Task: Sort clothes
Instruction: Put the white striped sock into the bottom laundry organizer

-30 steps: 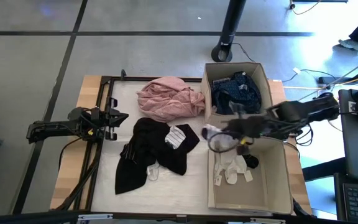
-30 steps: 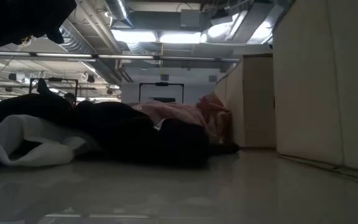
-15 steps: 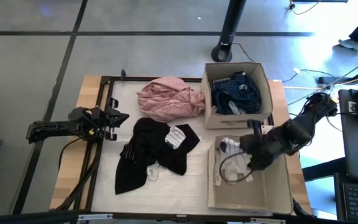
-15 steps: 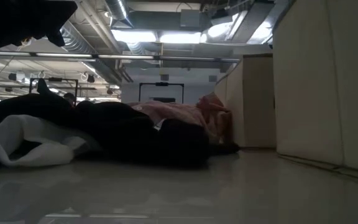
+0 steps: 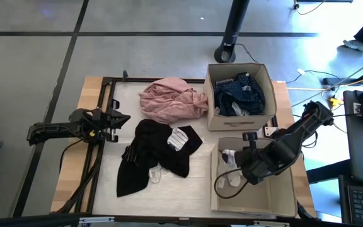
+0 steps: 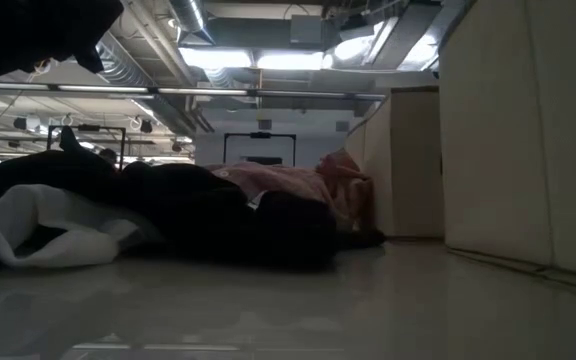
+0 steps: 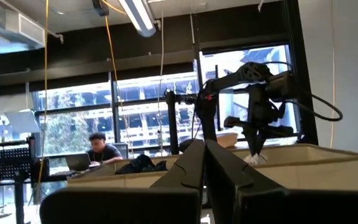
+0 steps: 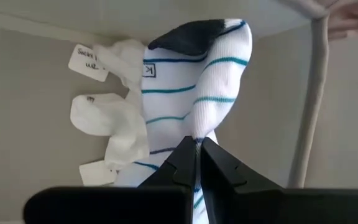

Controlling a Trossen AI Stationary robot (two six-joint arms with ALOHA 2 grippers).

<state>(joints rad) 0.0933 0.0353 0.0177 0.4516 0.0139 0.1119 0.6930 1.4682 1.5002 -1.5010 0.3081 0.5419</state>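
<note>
My right gripper (image 5: 239, 169) is over the near beige box (image 5: 282, 197), shut on a white sock with teal stripes and a dark tip (image 8: 194, 81). Small white socks with paper tags (image 8: 107, 118) lie on the box floor below it. My left gripper (image 5: 120, 120) is shut and empty at the table's left side. A pink piece (image 5: 169, 101) and black pieces (image 5: 150, 154) lie on the table, with a small striped piece (image 5: 179, 137) on the black ones. Dark blue clothes (image 5: 241, 94) fill the far box. My right gripper pinches the striped sock between its two fingers where the fabric is gathered narrow (image 8: 197, 132), about mid-length. The fingers point down from above. The sock spreads out beyond the fingertips above the white socks; I cannot tell whether it touches them.
The two beige boxes stand side by side at the table's right, the far box (image 5: 271, 82) behind the near one. A black frame (image 5: 106, 88) runs along the table's left and far edges. A pole base (image 5: 224, 53) stands on the floor beyond the table.
My right gripper has carried the striped sock from above the near box's far left corner toward the table's near edge and down into the near box. It has stayed shut on the sock.
</note>
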